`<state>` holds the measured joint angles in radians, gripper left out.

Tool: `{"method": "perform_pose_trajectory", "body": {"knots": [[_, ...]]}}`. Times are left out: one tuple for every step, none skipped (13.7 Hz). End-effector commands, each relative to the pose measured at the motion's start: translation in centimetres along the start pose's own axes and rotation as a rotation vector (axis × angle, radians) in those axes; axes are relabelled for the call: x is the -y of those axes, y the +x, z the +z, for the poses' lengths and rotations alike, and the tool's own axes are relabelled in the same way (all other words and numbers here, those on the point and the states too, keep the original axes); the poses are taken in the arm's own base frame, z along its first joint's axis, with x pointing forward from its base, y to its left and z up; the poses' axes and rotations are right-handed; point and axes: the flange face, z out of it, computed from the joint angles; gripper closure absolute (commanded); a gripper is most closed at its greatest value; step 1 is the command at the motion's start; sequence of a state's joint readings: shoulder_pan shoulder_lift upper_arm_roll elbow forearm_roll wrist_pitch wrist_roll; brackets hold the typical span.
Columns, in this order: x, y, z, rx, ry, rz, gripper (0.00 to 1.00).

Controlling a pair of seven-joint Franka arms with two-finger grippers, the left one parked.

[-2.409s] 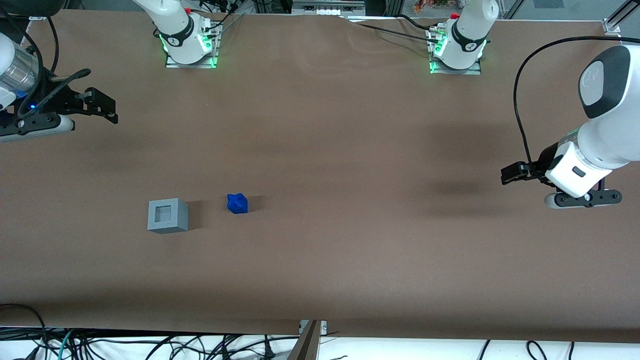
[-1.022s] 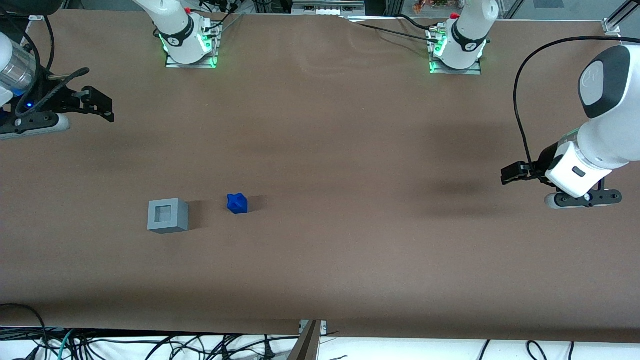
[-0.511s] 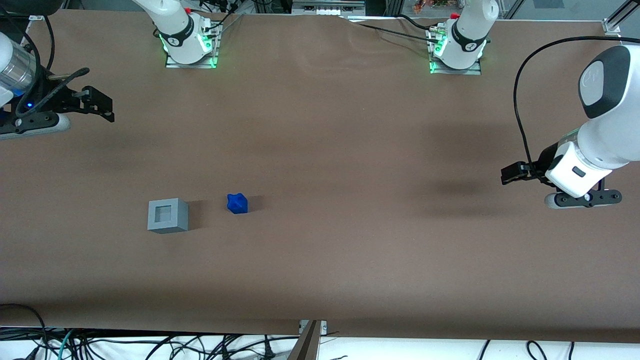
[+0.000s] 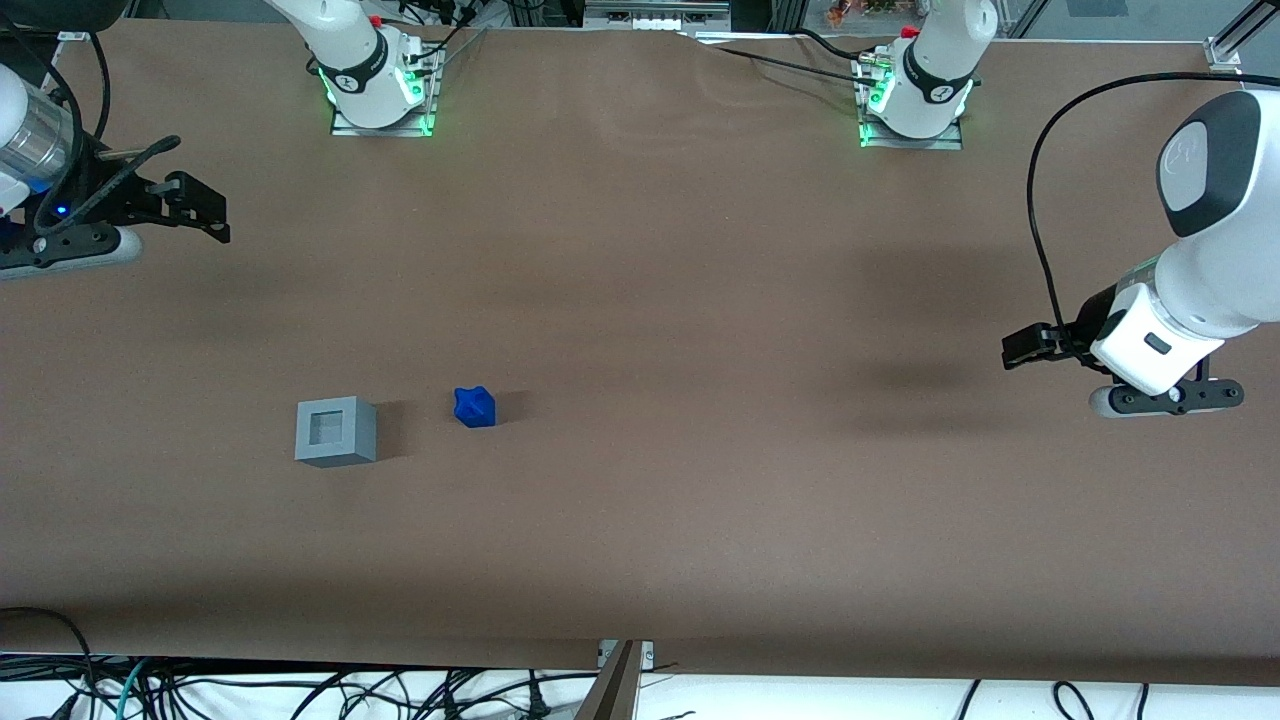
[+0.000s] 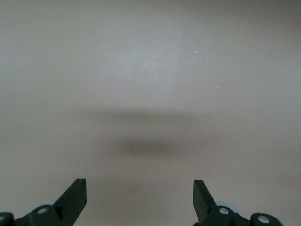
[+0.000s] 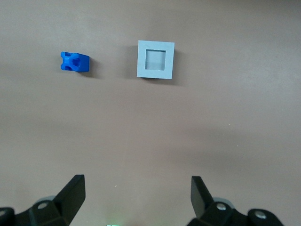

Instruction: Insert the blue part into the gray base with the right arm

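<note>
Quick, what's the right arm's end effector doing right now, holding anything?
Right arm's end effector: open, holding nothing, up above the table at the working arm's end; the blue part and the gray base sit untouched on the table.

The table (image 4: 700, 300) wears a matt brown, paper-like cover, faintly rippled near the arm mounts. The base (image 4: 336, 431) looks like smooth, matt gray plastic. The part (image 4: 474, 407) is brighter blue plastic with a slight sheen on its facets. The gripper (image 4: 205, 215), high above the working arm's end of the table, is matt black, its 2 fingers spread; the wrist cuff (image 4: 35, 140) is shiny silver metal.
</note>
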<state>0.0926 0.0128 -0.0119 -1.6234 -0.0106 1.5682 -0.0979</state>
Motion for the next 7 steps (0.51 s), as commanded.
{"method": "perform_pose_trajectory", "body": {"knots": [[0.3,0.1,0.9,0.013,0.024,0.010,0.01],[0.4,0.5,1.8,0.014,0.035,0.036,0.01],[0.9,0.8,2.7,0.011,0.034,0.048,0.01],[2.0,1.4,4.1,0.007,0.033,0.040,0.01],[2.5,2.0,5.6,0.003,0.032,0.056,0.01],[3.9,2.8,7.2,-0.003,0.033,0.071,0.01],[5.2,3.8,9.1,-0.006,0.033,0.084,0.01]]}}
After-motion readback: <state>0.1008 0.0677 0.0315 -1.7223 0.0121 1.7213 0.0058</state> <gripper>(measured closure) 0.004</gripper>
